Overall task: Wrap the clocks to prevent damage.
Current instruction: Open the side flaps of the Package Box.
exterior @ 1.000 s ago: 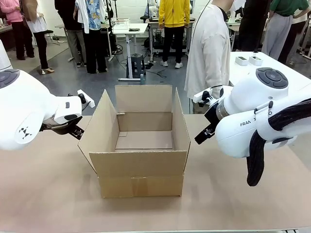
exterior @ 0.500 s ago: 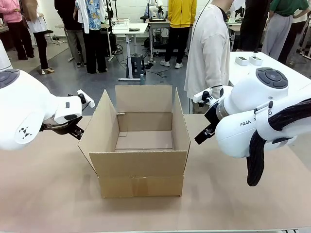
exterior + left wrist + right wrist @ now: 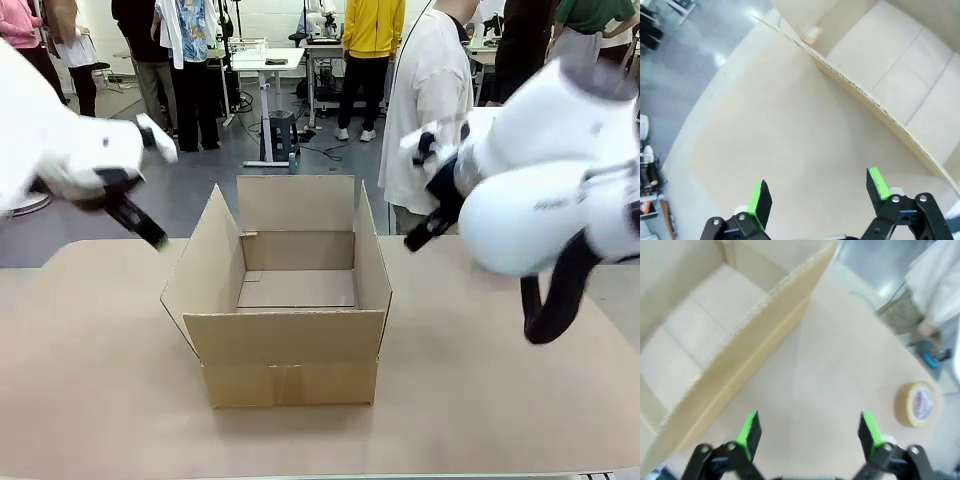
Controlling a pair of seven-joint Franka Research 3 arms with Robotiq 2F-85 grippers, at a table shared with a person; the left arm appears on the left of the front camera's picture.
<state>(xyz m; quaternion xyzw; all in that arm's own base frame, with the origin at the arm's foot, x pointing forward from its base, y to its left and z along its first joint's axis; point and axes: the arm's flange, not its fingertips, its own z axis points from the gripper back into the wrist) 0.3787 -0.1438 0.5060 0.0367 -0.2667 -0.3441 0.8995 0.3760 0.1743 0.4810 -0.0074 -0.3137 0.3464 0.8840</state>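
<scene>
Cardboard box [image 3: 285, 340] at centre of brown table [image 3: 100, 400], flaps up, top open. Left gripper [image 3: 817, 192] off its 10 o'clock, right gripper [image 3: 807, 432] off 2 o'clock; both above table, green-padded fingers spread wide, gripping nothing. Tape roll [image 3: 918, 404] flat at 3 o'clock in right wrist view, apart from box; print unreadable.

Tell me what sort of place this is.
Likely a robotics lab or workshop hall: a cardboard box on a test table between two robot arms, more work desks behind, and people standing about on a bare grey floor.
</scene>
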